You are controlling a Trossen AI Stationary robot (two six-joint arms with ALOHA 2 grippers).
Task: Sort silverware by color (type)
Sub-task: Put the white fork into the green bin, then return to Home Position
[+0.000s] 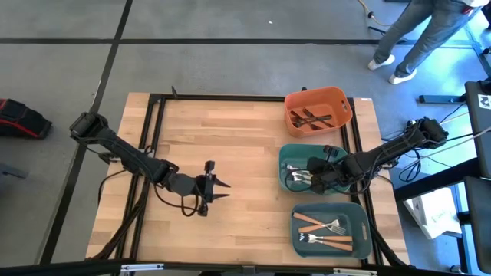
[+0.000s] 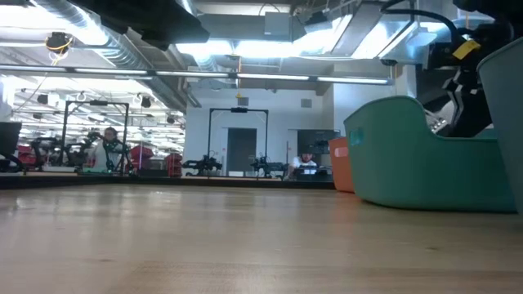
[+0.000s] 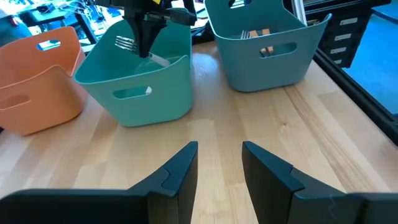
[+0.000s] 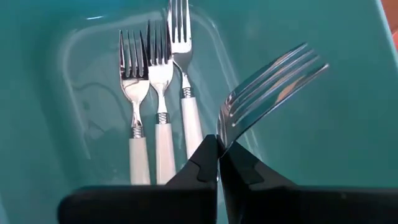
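The silverware is small forks, sorted into three bins along the right side of the tabletop (image 1: 230, 138); the orange bin (image 1: 317, 97) at the far right holds dark forks (image 1: 313, 119); the teal bin (image 1: 288, 158) in the middle holds forks with shiny heads and pale, whitish handles (image 4: 158, 93); the blue-grey bin (image 1: 360, 230) nearest holds forks with silver heads and orange-tan handles (image 1: 326, 227).

The right claw (image 4: 219, 146) is over the teal bin, its fingers pressed together on a shiny silver fork (image 4: 270, 84); the tines fan upward, bright and mirror-like, above the three pale-handled forks lying side by side on the bin floor.

The left claw (image 1: 221, 188) hangs well above bare wood near the middle of the tabletop, well apart from the bins, its fingers (image 3: 177, 171) spread with nothing between them.

The right wrist view shows the pale handles and the grip on the fork; the high view shows those forks only as a glint. The left wrist view shows the held fork's tines above the teal bin's rim, and the orange-tan handles over the far bin's wall. The low view shows only bin walls, parts of both arms and the room beyond, where people sit far off; the high view catches a person's legs (image 1: 414, 38) on the floor beyond the tabletop.
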